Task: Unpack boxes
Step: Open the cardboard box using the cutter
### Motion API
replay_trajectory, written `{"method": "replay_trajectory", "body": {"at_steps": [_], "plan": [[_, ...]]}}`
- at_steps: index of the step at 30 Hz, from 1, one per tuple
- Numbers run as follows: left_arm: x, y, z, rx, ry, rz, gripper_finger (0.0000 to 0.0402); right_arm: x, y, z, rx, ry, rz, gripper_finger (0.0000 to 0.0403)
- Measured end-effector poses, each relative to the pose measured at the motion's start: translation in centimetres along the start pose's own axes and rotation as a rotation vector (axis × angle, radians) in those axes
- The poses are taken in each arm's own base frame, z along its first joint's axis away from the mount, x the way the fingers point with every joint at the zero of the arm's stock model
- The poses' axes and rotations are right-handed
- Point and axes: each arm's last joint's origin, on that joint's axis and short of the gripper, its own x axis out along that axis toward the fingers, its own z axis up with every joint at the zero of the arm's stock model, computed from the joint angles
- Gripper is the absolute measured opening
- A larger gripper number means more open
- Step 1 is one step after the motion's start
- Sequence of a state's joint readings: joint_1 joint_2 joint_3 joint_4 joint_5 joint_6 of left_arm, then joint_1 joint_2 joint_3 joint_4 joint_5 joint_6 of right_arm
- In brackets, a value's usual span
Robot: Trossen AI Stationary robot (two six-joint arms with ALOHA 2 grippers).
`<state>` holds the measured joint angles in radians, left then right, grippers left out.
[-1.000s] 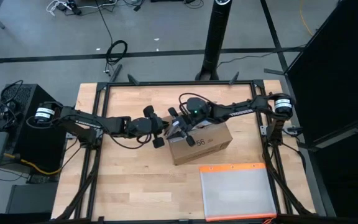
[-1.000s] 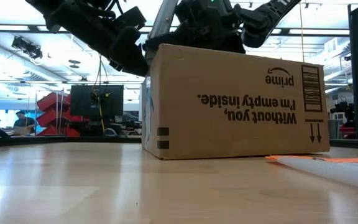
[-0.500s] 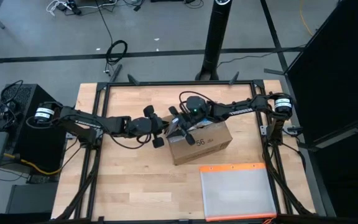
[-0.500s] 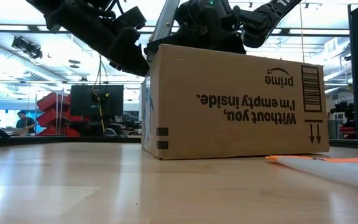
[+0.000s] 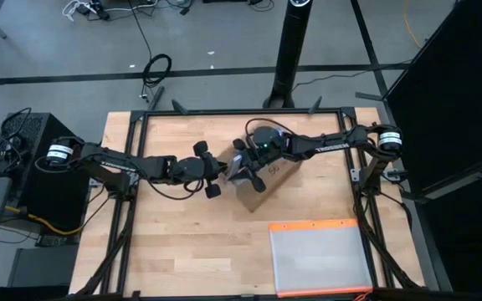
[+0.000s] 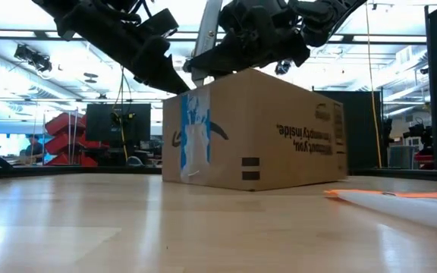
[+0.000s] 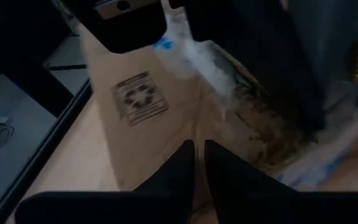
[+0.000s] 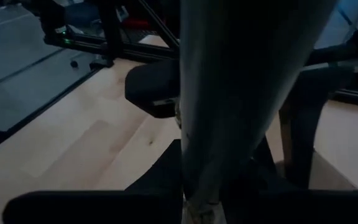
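Observation:
The brown cardboard box (image 5: 276, 174) rests on its underside on the wooden table, one corner toward the near edge, beside the end with a white-and-blue label (image 6: 196, 136). My left gripper (image 5: 221, 177) is shut, its tips at the box's top on the left side (image 7: 199, 152). My right gripper (image 5: 248, 170) hovers over the box top, shut on a stiff grey tool (image 8: 241, 74) that rises beside it (image 6: 209, 30). My left gripper comes slanting down from the table's left with shut fingers (image 7: 179, 168) at the box's top face (image 7: 166, 134), near its left edge; whether they press on it, I cannot tell. My right gripper pinches the grey tool (image 8: 210, 155) between its two fingers, coming from the table's right, slanting down. The tool stands up past the fingers above the box top; whether it touches the box, I cannot tell.
A flat clear pouch with an orange edge (image 5: 320, 255) lies at the near right, close to the box (image 6: 400, 199). Black frame rails run around the table (image 5: 224, 113). Bare wood lies at the near left (image 5: 174, 251).
The box has turned about on the table: its long printed side faced the near edge before, and now a corner does. My right gripper, still shut on the grey tool, has tipped up and shifted slightly. My left gripper has stayed at the box's left top edge.

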<state>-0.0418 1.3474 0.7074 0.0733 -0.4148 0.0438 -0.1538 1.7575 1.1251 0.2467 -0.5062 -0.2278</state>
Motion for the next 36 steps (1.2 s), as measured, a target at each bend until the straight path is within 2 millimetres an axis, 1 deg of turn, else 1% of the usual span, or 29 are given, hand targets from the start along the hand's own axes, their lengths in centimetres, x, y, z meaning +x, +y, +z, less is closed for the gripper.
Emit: {"method": "replay_trajectory", "body": {"at_steps": [11, 14, 16, 19, 21, 23, 25, 26, 36], "plan": [[0.1, 0.4, 0.4, 0.091, -0.015, -0.003, 0.0028, 0.5, 0.9, 0.2, -0.032, -0.005, 0.008, 0.0045], [0.4, 1.0, 0.4, 0.091, -0.015, 0.0, 0.0025, 1.1, 1.9, 0.7, -0.065, -0.019, -0.033, 0.0045], [0.5, 1.4, 0.5, 0.114, -0.024, 0.033, 0.0024, 1.3, 2.2, 1.3, -0.07, -0.039, -0.016, 0.0045], [0.7, 2.1, 0.7, 0.152, -0.042, 0.073, 0.0027, 1.5, 2.6, 2.0, -0.081, -0.059, 0.004, 0.0045], [0.9, 2.5, 0.8, 0.177, -0.053, 0.089, 0.0029, 1.4, 2.4, 2.4, -0.094, -0.067, -0.008, 0.0045], [0.7, 2.7, 0.9, 0.183, -0.062, 0.096, 0.003, 0.5, 2.2, 2.9, -0.112, -0.045, -0.035, 0.0045], [0.5, 2.8, 1.1, 0.176, -0.073, 0.1, 0.0029, -1.3, 1.8, 4.0, -0.139, -0.02, -0.099, 0.0045], [0.3, 2.7, 1.1, 0.171, -0.075, 0.098, 0.0028, -1.9, 1.6, 3.9, -0.133, 0.009, -0.121, 0.0045], [-0.3, 2.1, 0.3, 0.119, -0.071, 0.068, 0.0022, -5.2, 0.7, 0.8, 0.002, 0.359, -0.292, 0.0045]]}}
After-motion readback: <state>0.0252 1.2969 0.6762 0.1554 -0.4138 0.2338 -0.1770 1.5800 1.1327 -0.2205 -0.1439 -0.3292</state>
